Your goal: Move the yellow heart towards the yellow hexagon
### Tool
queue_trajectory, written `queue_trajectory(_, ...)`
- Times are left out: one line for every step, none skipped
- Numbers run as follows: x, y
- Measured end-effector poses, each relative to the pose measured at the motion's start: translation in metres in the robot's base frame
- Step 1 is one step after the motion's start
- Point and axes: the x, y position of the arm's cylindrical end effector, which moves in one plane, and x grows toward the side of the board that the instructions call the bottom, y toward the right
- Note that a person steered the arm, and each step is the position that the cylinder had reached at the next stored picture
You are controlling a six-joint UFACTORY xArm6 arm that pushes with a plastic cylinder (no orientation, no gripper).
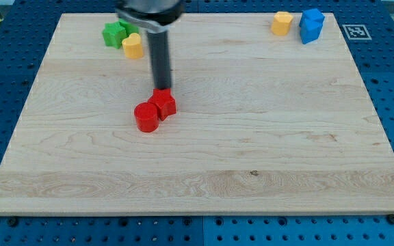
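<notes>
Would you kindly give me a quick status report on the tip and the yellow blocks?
My tip just above red star block, mid-board. Yellow heart block top left, touching green star block. Yellow hexagon block top right, beside blue block. Nothing between.

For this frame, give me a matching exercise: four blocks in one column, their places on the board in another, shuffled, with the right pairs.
Blocks:
1. green block
2. blue block
3. red cylinder
4. yellow heart

Places:
A. top right corner, right of a yellow block
B. touching the red star, on its lower left
C. top left, leftmost of all
D. top left, against the green block's right

Pairs: 1-C, 2-A, 3-B, 4-D

My tip sits just above the red star.
</notes>
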Motion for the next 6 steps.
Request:
queue_trajectory(-0.021, -0.056)
queue_trajectory(-0.075, -0.079)
queue_trajectory(-0.079, -0.079)
queue_trajectory(-0.080, -0.079)
queue_trajectory(-0.092, -0.073)
queue_trajectory(-0.096, -0.056)
